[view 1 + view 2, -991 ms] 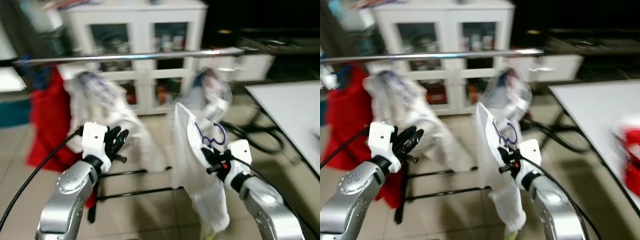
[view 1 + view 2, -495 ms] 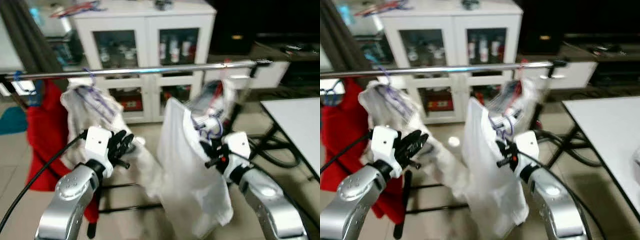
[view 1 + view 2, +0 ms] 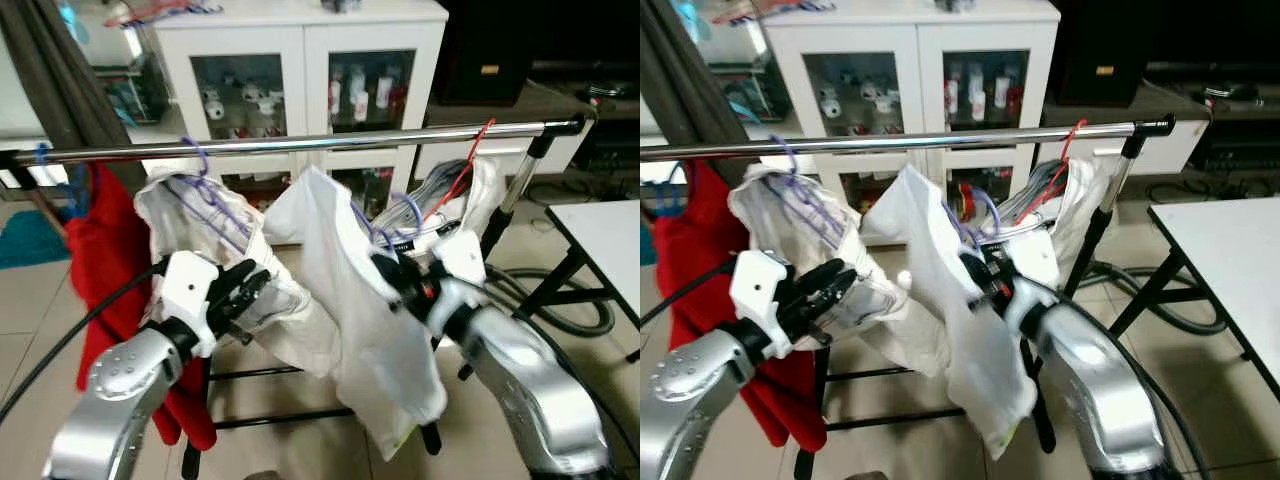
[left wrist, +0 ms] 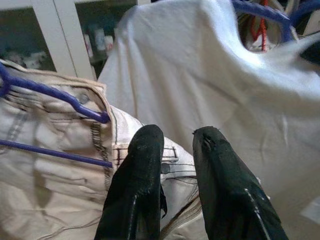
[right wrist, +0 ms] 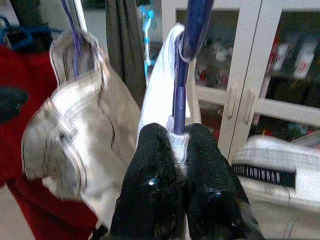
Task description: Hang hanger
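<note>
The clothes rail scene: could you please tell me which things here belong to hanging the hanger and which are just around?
Part of the job:
- purple hanger with the white shirt
- right gripper, shut on it
- metal rail

Just around:
- left gripper by the beige garment
- red garment
- white cabinet
- table

We take the white cabinet [image 3: 300,90] as our landmark: it stands against the far wall, with two glass doors showing small bottles and figures on its shelves, and loose items lying on its top. To its left we see a dark curtain [image 3: 45,75] hanging down, and below that a teal mat [image 3: 25,240] on the floor. To the cabinet's right sits a dark unit with a low white drawer chest [image 3: 560,150] beneath it. The floor [image 3: 40,310] in front is pale beige tile, where a black cable [image 3: 545,300] loops. A white table [image 3: 1230,260] stands at the near right.
</note>
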Controlling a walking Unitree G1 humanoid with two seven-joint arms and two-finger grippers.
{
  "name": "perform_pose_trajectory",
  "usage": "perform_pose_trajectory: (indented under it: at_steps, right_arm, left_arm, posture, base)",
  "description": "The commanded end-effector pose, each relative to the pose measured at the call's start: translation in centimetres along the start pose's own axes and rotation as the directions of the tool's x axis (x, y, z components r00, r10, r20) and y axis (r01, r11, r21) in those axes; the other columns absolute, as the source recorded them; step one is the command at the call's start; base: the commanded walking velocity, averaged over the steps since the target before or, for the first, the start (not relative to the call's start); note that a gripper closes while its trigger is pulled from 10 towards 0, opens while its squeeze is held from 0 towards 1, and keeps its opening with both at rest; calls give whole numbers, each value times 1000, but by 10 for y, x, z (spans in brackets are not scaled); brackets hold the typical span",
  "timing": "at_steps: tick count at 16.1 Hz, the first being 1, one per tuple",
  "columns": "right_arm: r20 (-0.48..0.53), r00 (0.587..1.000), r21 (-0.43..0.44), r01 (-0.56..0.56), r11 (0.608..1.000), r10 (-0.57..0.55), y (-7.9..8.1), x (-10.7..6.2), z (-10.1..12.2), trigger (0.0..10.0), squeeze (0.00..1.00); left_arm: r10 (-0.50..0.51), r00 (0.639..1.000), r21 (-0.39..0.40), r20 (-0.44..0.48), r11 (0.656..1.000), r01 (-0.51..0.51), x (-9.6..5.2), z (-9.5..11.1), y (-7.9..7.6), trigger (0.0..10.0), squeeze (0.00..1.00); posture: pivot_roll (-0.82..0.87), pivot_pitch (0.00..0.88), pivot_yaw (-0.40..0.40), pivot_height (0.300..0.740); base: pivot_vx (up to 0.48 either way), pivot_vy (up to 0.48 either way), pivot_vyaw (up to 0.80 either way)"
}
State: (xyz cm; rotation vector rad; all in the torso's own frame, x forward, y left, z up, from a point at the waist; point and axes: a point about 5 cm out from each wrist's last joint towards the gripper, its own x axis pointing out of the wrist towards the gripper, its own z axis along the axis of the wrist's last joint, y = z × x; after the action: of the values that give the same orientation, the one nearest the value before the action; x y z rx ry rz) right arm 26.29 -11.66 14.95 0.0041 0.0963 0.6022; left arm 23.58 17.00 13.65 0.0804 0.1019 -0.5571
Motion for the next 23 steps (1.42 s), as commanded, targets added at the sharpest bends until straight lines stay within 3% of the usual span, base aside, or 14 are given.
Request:
perform_pose_trajectory:
  at_steps: [1,7,12,15,20,23]
  right_arm:
    - [26,1000,-32,6,999,-5,1,7,11,10000,0]
    - [-43,985,3,168,986,-167,-22,57,26,10000,0]
    - [-74,978,-11,197,980,-198,-34,84,31,10000,0]
    - [-156,965,-7,212,977,-210,-41,110,32,10000,0]
    - [-112,971,39,218,975,-212,-42,128,49,10000,0]
    - [-66,974,60,219,974,-215,-45,129,55,10000,0]
  left_arm:
    - [-19,1000,5,12,1000,19,-2,6,1,10000,0]
    - [-140,990,-9,6,990,140,-2,10,-7,10000,0]
    - [-191,982,-25,12,981,191,-2,13,-11,10000,0]
    - [-210,978,-25,5,977,210,0,14,-9,10000,0]
    - [-222,975,-21,-6,975,222,-2,14,-9,10000,0]
    - [-219,976,-21,-7,976,218,-5,14,-9,10000,0]
  posture:
    - [56,0,28,740]
    - [62,0,17,740]
    - [71,0,22,740]
    - [65,0,42,740]
    - [75,0,44,740]
    - [81,0,39,740]
  base:
    - [0,0,0]
    - [0,0,0]
    - [0,0,0]
    - [0,0,0]
    - [0,0,0]
    - [0,0,0]
